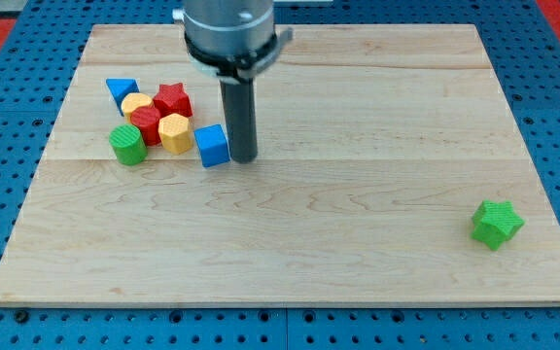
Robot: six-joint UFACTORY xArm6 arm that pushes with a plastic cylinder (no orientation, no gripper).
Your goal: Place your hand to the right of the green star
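My tip (244, 157) seemingly touching blue cube (212, 146), green star (496, 224) well apart at right, no pincer in view

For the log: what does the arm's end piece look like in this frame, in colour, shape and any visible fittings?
A wide, round, grey metallic housing enters from the view's top, with a darker band and a small bracket at its rim. Below it hangs a straight, dark grey cylindrical rod ending at my tip, right beside the blue cube. No cables or markings show.
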